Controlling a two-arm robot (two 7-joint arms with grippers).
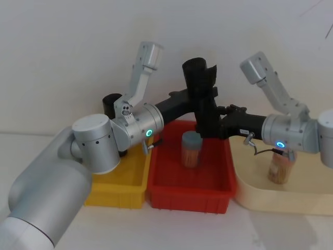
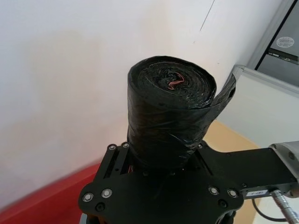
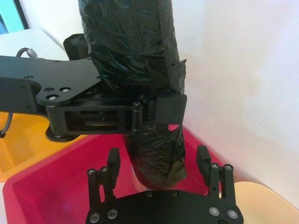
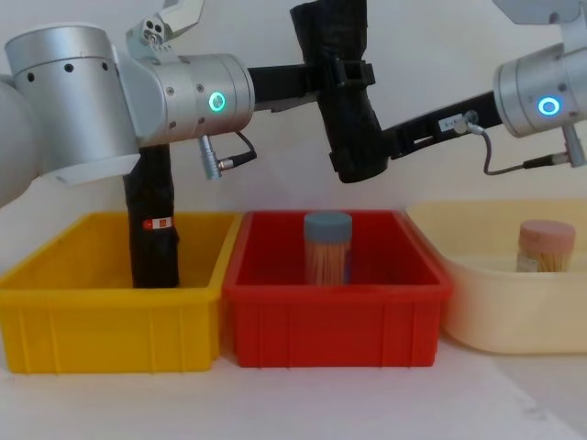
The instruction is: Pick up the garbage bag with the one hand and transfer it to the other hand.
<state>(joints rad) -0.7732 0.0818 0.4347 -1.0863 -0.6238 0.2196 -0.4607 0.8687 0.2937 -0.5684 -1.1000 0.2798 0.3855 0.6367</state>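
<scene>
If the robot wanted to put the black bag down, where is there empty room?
The red bin has bare floor either side of its blue-capped jar. The yellow bin is free right of the black block. It's crowded above the red bin, where both grippers meet the garbage bag.

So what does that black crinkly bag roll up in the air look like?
The glossy black crinkled plastic garbage bag roll is a thick soft cylinder with a loose flap at its top. It hangs nearly upright, slightly tilted, in the air above the red plastic bin. The left gripper is clamped around its middle. The right gripper has open fingers on either side of its lower end, not touching.
</scene>
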